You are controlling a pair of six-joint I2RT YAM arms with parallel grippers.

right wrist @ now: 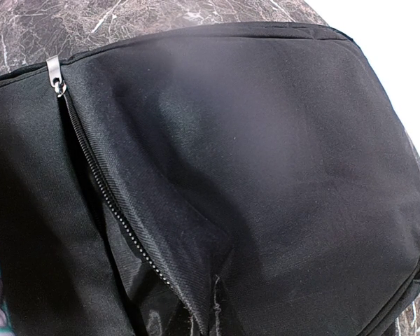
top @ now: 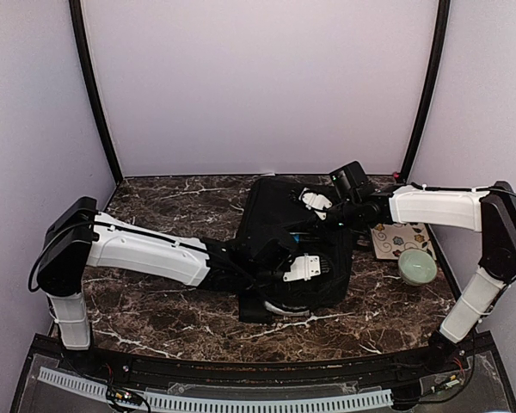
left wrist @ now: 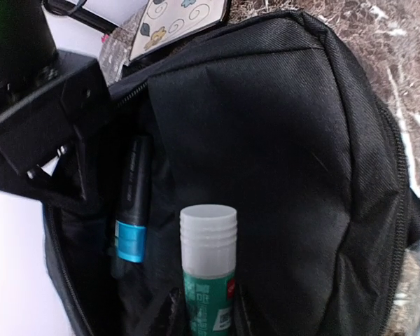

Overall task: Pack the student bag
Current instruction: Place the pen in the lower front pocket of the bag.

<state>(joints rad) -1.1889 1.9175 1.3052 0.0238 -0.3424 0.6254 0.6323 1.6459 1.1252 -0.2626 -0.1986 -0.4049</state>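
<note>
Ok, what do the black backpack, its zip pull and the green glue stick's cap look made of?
Large black soft backpack: woven synthetic fabric, matte, visible twill weave. Small silver zip pull: metal by its shine, probably. Green glue stick's ribbed cap: translucent whitish plastic, likely, smooth and moulded.

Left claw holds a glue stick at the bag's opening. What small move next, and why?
Probably ease the glue stick deeper into the student bag before releasing: the left claw grips it at the open pocket, where a marker already lies.
</note>
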